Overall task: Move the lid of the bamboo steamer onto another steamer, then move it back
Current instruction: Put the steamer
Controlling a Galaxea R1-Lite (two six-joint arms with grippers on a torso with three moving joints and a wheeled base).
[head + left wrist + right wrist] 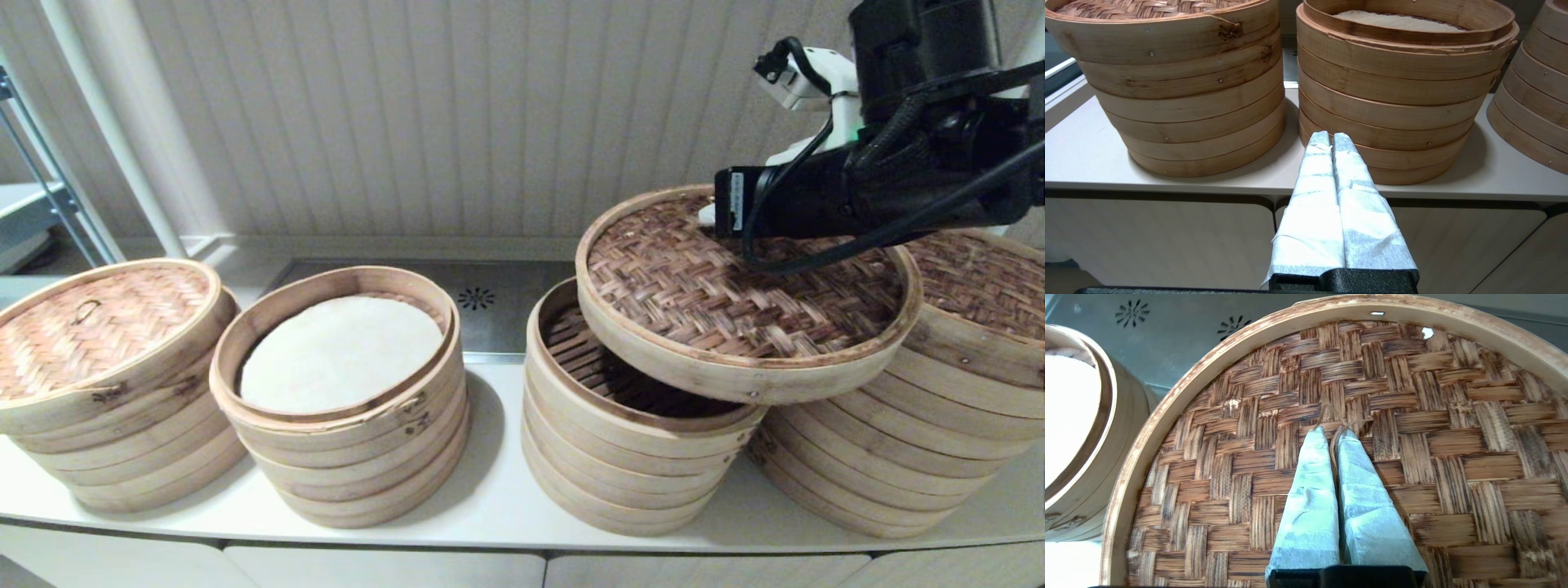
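Holding the round woven bamboo steamer lid (747, 298) by its thin loop handle (1336, 418), my right gripper (1333, 433) has its fingers pinched together on that loop. The lid hangs tilted beneath the gripper, partly over the open slatted bamboo steamer stack (629, 425) below it and apart from its rim. My left gripper (1329, 139) sits closed and empty in front of the white counter (1086, 151), facing the paper-lined bamboo steamer stack (1396, 94).
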